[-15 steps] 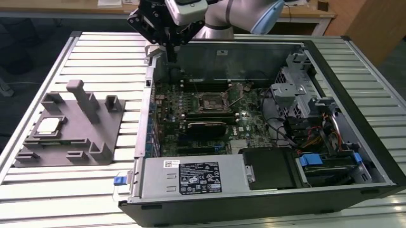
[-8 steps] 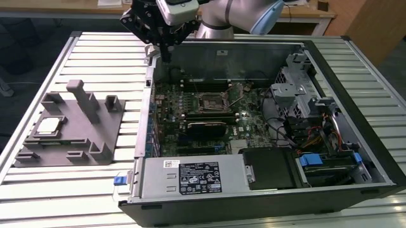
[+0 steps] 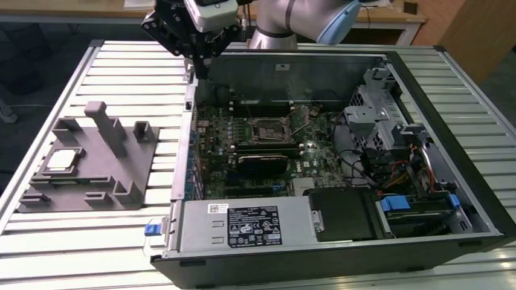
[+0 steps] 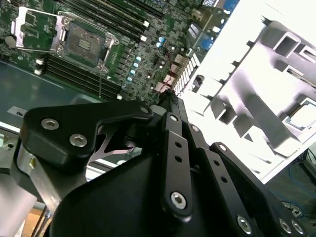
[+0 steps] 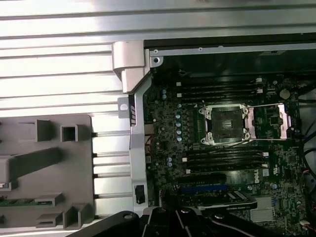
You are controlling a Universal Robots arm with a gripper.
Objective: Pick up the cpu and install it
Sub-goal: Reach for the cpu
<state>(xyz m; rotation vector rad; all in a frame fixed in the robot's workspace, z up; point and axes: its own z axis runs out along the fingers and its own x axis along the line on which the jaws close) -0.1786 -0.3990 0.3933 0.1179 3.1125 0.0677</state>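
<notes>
The cpu (image 3: 63, 159), a small square chip with a pale silver top, lies in a recess of the grey fixture block (image 3: 96, 175) at the exterior view's left. It also appears in the second wrist view as the cpu (image 4: 303, 116), seated in the fixture. My black gripper (image 3: 200, 69) hangs high over the far left wall of the open computer case (image 3: 451, 72), well apart from the cpu. Its fingers come together at a point (image 4: 170, 96) with nothing between them. The motherboard socket (image 5: 226, 124) stands open and holds no chip, its metal frame (image 5: 269, 121) flipped aside.
Inside the case are RAM slots (image 5: 222, 89), a black card (image 3: 260, 162), a power supply box (image 3: 241, 225), drive bays and cables (image 3: 395, 151). The fixture has one tall upright post (image 3: 101, 124). The case and fixture rest on a ribbed metal table (image 3: 121, 78).
</notes>
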